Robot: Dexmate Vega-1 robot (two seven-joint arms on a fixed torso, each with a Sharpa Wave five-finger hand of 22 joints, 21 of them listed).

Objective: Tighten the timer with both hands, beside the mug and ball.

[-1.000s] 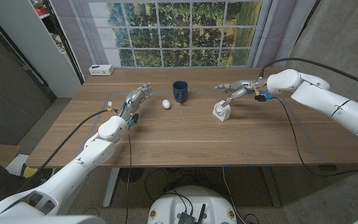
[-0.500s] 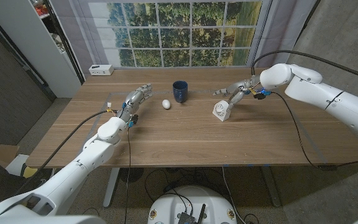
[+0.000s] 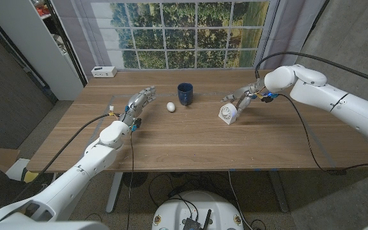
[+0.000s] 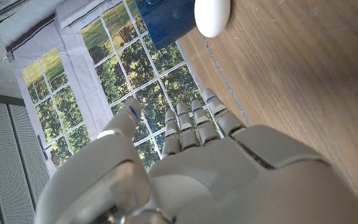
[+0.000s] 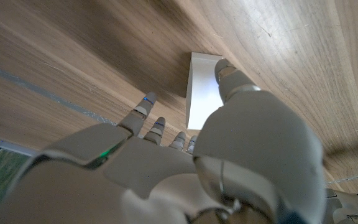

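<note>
I am at the reaching step: neither hand grips the timer yet. Going left to right, my left hand [image 3: 140,101] waits above the wooden table [image 3: 171,140], fingers apart and holding nothing. Just beyond its fingertips to the right lies one white ball [image 3: 170,107], and past that stands one dark blue mug [image 3: 184,93]. Well to the right of the mug is one white timer [image 3: 228,113], the thing to tighten. My right hand [image 3: 240,98] hangs just above and behind it, fingers spread; I cannot tell whether they touch the timer. Next, I judge, the right hand must close on the timer and the left must cross past ball and mug to steady it.
</note>
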